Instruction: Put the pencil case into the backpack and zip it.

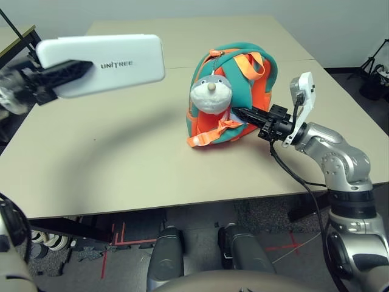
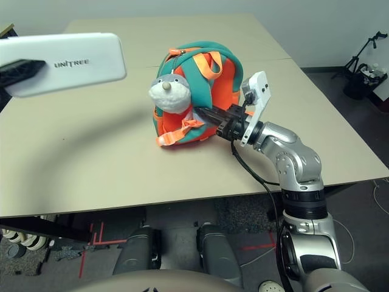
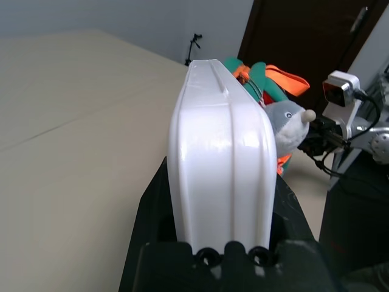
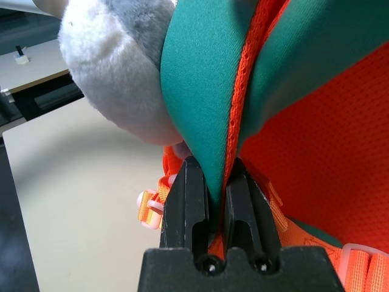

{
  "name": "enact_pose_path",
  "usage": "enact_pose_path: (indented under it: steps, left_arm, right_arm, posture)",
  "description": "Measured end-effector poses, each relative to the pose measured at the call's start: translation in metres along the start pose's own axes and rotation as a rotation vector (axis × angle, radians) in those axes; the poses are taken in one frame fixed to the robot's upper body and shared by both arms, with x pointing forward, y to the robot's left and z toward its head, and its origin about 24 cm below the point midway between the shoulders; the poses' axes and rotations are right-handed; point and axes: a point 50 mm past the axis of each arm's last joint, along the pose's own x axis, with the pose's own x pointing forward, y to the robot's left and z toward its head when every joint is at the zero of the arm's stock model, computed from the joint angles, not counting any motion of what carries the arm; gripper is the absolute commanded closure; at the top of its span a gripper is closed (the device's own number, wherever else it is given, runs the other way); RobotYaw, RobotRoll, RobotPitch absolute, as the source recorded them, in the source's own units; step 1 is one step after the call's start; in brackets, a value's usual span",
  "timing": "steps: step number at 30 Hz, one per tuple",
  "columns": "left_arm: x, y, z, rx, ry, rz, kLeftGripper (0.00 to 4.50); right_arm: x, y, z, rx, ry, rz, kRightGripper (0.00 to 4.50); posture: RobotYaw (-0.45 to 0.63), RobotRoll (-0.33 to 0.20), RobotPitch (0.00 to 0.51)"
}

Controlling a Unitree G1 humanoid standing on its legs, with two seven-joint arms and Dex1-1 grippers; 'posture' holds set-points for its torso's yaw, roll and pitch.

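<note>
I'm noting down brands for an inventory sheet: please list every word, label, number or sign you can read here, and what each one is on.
"UNITREE", in dark capitals on the flat white rounded-corner pencil case held by the black-fingered left gripper.
No other text can be made out, including on the teal and orange backpack.

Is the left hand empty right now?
No, the left hand has the white pencil case clamped between its fingers, raised above the table.
</note>
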Motion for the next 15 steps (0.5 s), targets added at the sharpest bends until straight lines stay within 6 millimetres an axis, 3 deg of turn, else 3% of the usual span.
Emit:
enact_pose_path:
  steps: [5,15]
  left_arm:
    - [0.005,0.004,0.008,0.048,0.013,-0.010,3.23]
    - [0.040,0.020,-0.024,-0.017,0.069,-0.105,3.23]
  right_arm:
    - [0.004,-0.002,-0.004,0.006,0.009,0.017,4.50]
    - [0.009,-0.001,-0.006,0.001,0.015,0.030,4.50]
  posture:
    - [-0.04,0.000,0.051]
    - [-0.08,0.000,0.051]
